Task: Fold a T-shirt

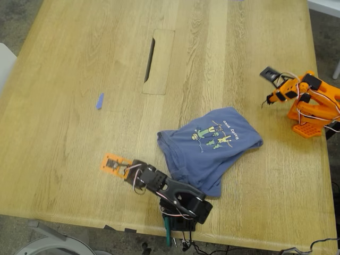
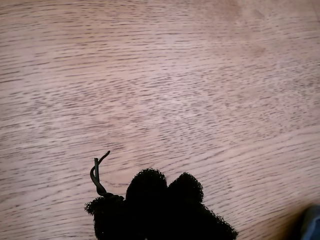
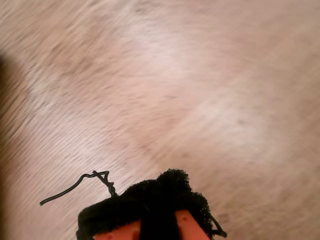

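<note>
Exterior view: the T-shirt (image 1: 211,147) lies loosely bunched on the table (image 1: 69,69), right of centre — folding looks partly done, not neat. Both grippers look empty over bare wood; jaw openings can't be told.

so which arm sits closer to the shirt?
The black arm at the exterior view's bottom edge: it lies right beside the T-shirt. The orange arm stands apart at the right, bare table between.

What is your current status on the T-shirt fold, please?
My first end effector and my second end effector look shut, empty, over bare table. T-shirt loosely, unevenly folded, not held. Nothing in the way.
</note>
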Available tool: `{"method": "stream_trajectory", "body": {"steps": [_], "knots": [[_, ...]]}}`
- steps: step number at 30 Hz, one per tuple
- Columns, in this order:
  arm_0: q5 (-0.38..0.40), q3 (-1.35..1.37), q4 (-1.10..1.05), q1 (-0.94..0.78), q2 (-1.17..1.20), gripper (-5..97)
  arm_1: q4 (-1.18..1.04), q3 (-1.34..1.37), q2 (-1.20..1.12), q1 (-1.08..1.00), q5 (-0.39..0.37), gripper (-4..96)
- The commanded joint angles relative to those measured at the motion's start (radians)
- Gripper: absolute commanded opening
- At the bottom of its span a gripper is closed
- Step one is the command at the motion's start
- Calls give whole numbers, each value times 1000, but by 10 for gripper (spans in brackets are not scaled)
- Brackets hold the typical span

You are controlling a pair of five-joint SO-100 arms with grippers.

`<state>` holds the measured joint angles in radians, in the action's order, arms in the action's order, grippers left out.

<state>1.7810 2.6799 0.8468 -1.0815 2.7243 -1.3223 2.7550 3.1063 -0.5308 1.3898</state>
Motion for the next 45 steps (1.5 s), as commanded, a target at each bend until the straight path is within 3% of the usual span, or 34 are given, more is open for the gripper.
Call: {"method": "stream_trajectory", "body": {"steps": [1,9,15,23,28,36,45], "knots": [[-8,17,18,-44,130,-1,9,-29,43,-137,6,7],[-20,193,118,-124,486,-1,-46,74,293,-492,12,13],[-15,331,288,-163,877,-1,-81,67,295,-643,35,17],[-49,341,311,-221,885,-1,-175,110,299,-818,152,30],[-80,385,311,-281,887,-1,-141,155,299,-914,186,45],[40,385,449,-302,885,-1,-86,258,302,-1154,242,133],[167,385,557,-310,885,1,23,397,302,-1367,252,131]]}}
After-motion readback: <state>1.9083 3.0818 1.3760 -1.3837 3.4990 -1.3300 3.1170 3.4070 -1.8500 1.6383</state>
